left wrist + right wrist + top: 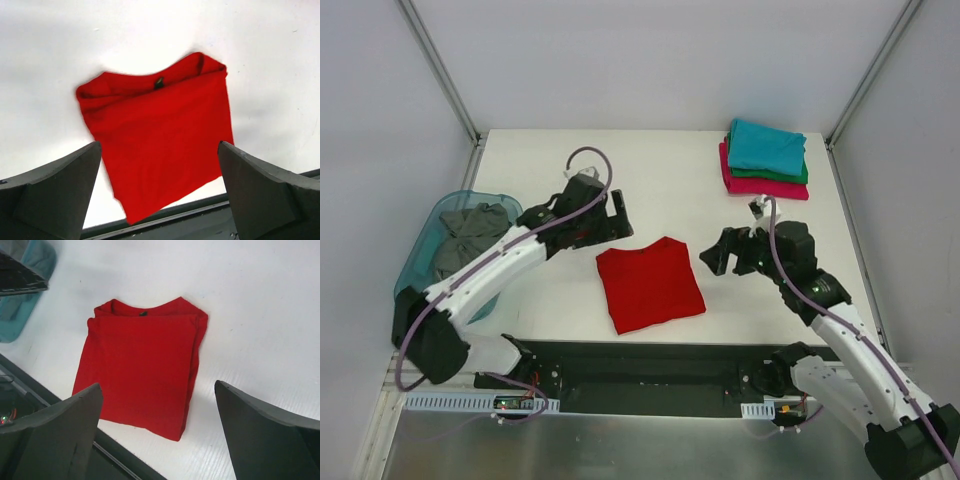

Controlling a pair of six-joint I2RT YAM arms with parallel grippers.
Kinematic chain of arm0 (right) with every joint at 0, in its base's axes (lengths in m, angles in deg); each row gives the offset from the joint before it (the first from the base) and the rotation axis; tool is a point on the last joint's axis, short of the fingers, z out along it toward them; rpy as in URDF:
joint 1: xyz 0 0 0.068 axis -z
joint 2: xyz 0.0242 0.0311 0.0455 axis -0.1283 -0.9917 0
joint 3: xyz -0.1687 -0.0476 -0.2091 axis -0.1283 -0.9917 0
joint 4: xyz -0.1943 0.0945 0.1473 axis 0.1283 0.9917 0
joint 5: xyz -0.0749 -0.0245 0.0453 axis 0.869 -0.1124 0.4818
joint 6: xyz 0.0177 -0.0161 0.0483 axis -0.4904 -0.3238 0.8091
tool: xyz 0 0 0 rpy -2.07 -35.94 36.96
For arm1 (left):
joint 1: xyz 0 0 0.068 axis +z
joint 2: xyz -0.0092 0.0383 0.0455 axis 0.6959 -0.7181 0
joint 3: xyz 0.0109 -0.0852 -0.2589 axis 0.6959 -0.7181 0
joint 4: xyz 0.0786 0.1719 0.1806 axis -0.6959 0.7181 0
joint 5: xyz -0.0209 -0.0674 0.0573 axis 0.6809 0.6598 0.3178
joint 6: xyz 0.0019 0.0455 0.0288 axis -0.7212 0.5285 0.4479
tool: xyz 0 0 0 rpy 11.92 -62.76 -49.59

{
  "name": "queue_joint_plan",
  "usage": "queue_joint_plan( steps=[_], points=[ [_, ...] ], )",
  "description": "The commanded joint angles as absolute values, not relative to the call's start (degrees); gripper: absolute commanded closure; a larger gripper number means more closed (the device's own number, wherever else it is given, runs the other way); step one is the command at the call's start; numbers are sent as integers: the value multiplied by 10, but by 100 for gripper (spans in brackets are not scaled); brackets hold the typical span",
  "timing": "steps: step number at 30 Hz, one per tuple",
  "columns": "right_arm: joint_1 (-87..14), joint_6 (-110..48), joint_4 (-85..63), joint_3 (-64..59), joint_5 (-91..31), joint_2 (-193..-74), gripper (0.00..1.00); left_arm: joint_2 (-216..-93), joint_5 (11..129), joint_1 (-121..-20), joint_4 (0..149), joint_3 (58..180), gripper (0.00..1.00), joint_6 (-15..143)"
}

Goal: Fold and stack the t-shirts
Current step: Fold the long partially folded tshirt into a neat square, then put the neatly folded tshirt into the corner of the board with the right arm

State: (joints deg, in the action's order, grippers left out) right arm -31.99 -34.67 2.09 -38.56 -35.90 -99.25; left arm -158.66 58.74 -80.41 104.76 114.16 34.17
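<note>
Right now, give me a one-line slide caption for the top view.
Folded red shirt between left gripper and right gripper, both open; three-shirt stack far right; grey shirt in tub.

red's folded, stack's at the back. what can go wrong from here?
1. Red shirt lies loosely folded, layered edges showing; lifting it by one side may unfold it.
2. The stack sits by the table edge, teal top skewed; adding red could shove or topple it.
</note>
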Motion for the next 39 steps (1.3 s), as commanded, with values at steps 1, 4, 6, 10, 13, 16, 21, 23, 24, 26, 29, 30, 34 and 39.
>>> queue_joint_plan(
  steps=[1,4,6,10,13,16,21,23,24,26,29,30,34,39],
  points=[
    [-321,-316,14,-417,-423,-989,4,-1466,495,-803,1083,1045,1,311],
    [-345,-299,38,-416,-414,-1018,1,-1386,487,-802,1083,961,1,280],
    [-379,-294,37,-417,-363,-1040,1,-1350,489,-802,1085,923,1,281],
    [-434,-296,43,-392,-268,-1122,1,-1297,478,-802,1086,859,1,272],
    [-454,-312,56,-349,-229,-1202,2,-1294,489,-802,1085,849,1,284],
    [-459,-322,52,-319,-183,-1277,9,-1306,495,-803,1086,852,1,300],
    [-477,-328,32,-284,-205,-1371,13,-1326,496,-803,1085,858,1,309],
    [-490,-325,32,-273,-201,-1396,14,-1331,488,-803,1081,857,1,309],
    [-496,-325,35,-266,-200,-1411,16,-1332,485,-803,1078,856,1,310],
    [-506,-320,46,-253,-185,-1435,19,-1331,481,-803,1073,855,1,310],
    [-526,-311,64,-236,-150,-1472,22,-1327,486,-803,1064,853,1,313],
    [-532,-308,68,-230,-140,-1483,22,-1325,485,-803,1062,849,1,315],
    [-557,-289,74,-212,-137,-1546,28,-1321,463,-803,1052,833,1,307],
    [-577,-271,90,-171,-141,-1614,55,-1320,447,-803,1051,821,1,303]
  ],
)
